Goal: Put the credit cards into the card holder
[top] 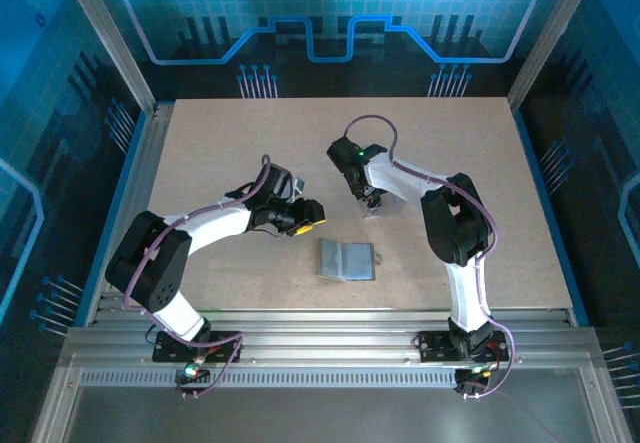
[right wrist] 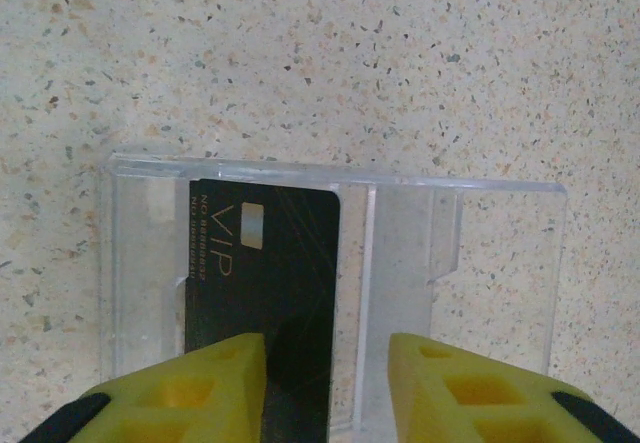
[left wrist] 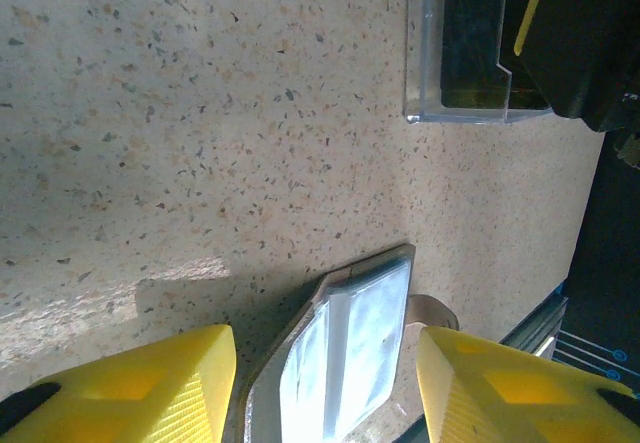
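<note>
The open left tool (left wrist: 325,368) flanks the card holder (left wrist: 350,343); the clear box (left wrist: 425,58) beyond holds the black card (left wrist: 532,8).

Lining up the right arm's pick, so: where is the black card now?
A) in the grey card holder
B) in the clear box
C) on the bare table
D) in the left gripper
B: the right wrist view shows the black card lying within the clear box walls, in front of the right gripper.

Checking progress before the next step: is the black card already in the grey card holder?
No, the black card lies inside the clear box, with its VIP print facing up.
</note>
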Available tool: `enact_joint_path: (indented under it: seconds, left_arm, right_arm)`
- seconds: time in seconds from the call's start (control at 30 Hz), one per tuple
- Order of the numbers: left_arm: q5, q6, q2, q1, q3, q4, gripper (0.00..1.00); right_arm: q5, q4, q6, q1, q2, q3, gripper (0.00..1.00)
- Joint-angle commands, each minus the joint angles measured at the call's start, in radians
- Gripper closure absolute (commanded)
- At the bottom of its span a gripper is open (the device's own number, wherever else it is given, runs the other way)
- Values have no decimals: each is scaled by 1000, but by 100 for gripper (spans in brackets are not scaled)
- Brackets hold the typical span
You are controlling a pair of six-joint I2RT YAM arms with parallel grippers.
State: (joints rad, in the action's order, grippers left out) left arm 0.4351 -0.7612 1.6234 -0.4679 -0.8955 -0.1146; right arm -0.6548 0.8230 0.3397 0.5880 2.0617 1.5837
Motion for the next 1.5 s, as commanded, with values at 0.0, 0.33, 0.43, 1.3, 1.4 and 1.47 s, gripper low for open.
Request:
enact_joint_path:
  seconds: [0.0, 0.33, 0.43, 1.3, 1.4, 1.47]
  left_arm:
    - [22, -16, 9, -6, 15, 12, 48]
    - [23, -16, 16, -6, 15, 15, 48]
    - [24, -18, 19, -6, 15, 18, 48]
    - [24, -17, 6, -6, 25, 12, 48]
    - [25, -13, -4, -6, 28, 6, 48]
    - [22, -7, -16, -6, 33, -1, 48]
  right_arm:
    - [-24, 33, -2, 3, -24, 6, 65]
    - [-21, 45, -11, 3, -31, 10, 72]
    - [-21, 49, -15, 6, -34, 14, 76]
    - [45, 94, -39, 21, -62, 51, 92]
    - [88, 93, -39, 19, -73, 52, 97]
    - [113, 93, -40, 18, -84, 55, 99]
